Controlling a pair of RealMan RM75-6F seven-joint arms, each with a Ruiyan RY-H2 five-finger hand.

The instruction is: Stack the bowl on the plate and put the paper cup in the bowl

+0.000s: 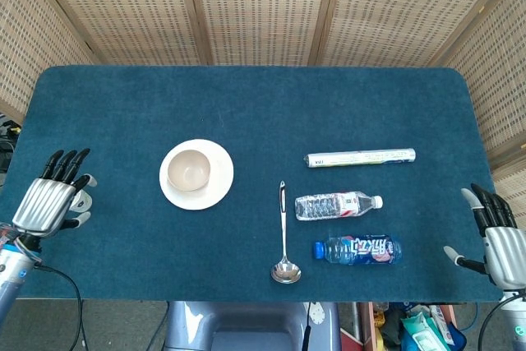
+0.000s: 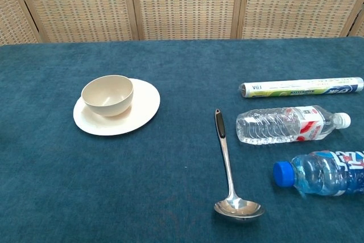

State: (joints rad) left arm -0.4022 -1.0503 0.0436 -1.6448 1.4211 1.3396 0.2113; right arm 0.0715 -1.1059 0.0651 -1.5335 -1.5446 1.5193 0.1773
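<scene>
My left hand (image 1: 51,203) hangs over the near-left edge of the blue felt-covered worktop (image 1: 246,104), and the white paper cup sits right under it: in the head view only a sliver of white shows past my fingertips (image 1: 80,181), so I cannot tell whether the cup stands upright or lies on its side, nor which way any long axis would run. The cup lies directly below and a touch ahead of my palm, well apart from the cream ceramic bowl (image 1: 189,171), which sits to my right on the round white plate (image 1: 215,195), slightly off centre toward the plate's left rim. The bowl is open side up, so I judge the stacking step done and the cup the thing left to fetch.

My left hand is palm down, back of the hand to the camera, fingers spread loosely and pointing away from me; it holds nothing that I can see. It is far nearer the cup than my right hand (image 1: 500,236), which idles off the worktop's near-right corner with its fingers apart and nothing in them. The chest view shows neither hand, only bowl and plate, a steel ladle (image 2: 228,170), two clear plastic bottles and a rolled tube.

The coming move, as I judge it, is a short drop straight onto the cup.
</scene>
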